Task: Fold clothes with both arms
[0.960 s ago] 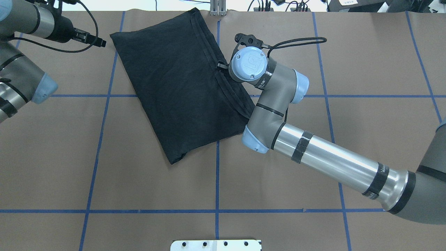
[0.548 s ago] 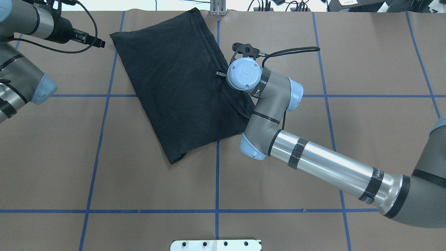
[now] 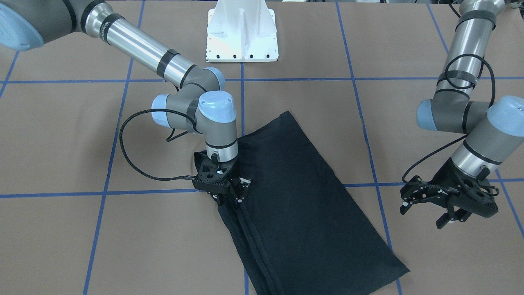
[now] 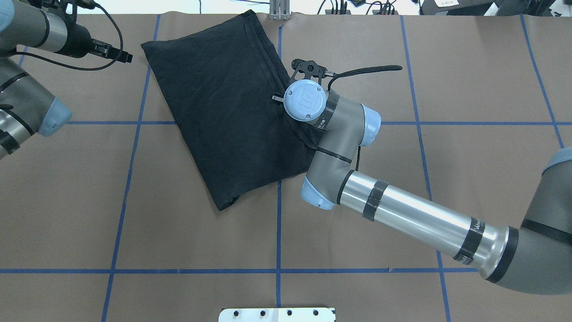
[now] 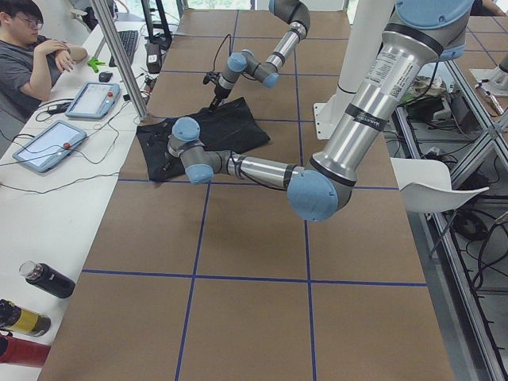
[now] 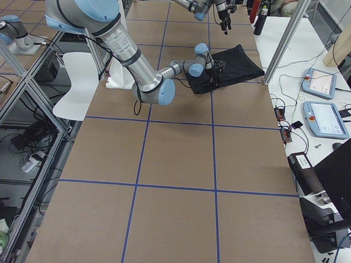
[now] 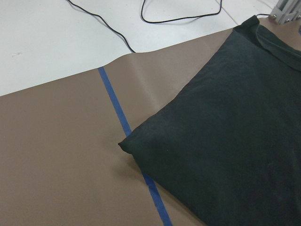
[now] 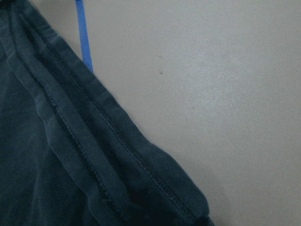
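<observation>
The black T-shirt (image 3: 303,205) lies folded in a tilted rectangle on the brown table, plain side up; it also shows in the overhead view (image 4: 223,112). My right gripper (image 3: 230,196) points down at the shirt's layered hem edge, its jaws apart over the hems. In the overhead view its wrist hides all but one fingertip (image 4: 277,97). The right wrist view shows the stitched hems (image 8: 56,165) close up, with bare table and blue tape beside them. My left gripper (image 3: 423,215) is open and empty, hovering off the shirt's other side, beside its corner (image 7: 127,146).
The white base pedestal (image 3: 241,37) stands at the robot's side. Blue tape lines (image 4: 278,223) grid the table. Tablets (image 6: 321,82) lie on the white bench past the far edge, where an operator (image 5: 32,55) sits. Bottles (image 5: 48,279) lie at the bench's end.
My right wrist has lowered toward the shirt's hem edge. My left gripper has drifted slightly. The shirt has not moved.
</observation>
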Motion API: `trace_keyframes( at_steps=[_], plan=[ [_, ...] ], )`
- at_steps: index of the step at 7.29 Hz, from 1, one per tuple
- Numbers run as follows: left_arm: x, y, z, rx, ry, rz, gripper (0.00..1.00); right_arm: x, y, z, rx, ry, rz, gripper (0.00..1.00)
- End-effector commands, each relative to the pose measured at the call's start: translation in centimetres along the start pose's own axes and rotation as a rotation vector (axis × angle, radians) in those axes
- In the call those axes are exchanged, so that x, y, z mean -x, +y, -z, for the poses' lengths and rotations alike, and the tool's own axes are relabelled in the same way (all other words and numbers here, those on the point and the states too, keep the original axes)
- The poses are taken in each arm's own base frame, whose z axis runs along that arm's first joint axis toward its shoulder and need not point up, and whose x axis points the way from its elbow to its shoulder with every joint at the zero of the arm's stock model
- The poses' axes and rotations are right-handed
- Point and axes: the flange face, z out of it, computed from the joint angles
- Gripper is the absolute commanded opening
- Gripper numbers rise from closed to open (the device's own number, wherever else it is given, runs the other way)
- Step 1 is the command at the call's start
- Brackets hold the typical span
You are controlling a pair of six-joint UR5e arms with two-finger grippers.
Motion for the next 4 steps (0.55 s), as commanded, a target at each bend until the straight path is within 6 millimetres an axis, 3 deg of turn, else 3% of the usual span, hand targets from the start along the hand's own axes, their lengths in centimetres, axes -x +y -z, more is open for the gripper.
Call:
trace_keyframes(
  at_steps=[1, 2, 4],
  plan=[
    [0.0, 0.0, 0.0, 0.000, 0.000, 0.001, 1.00, 0.2, 0.5, -0.1, 0.005, 0.003, -0.004, 0.00],
    [0.0, 0.0, 0.0, 0.000, 0.000, 0.001, 1.00, 0.3, 0.3, 0.3, 0.003, -0.003, -0.005, 0.00],
    [0.0, 0.0, 0.1, -0.001, 0.001, 0.000, 1.00, -0.2, 0.3, 3.6, 0.012, -0.029, -0.007, 0.00]
  ],
)
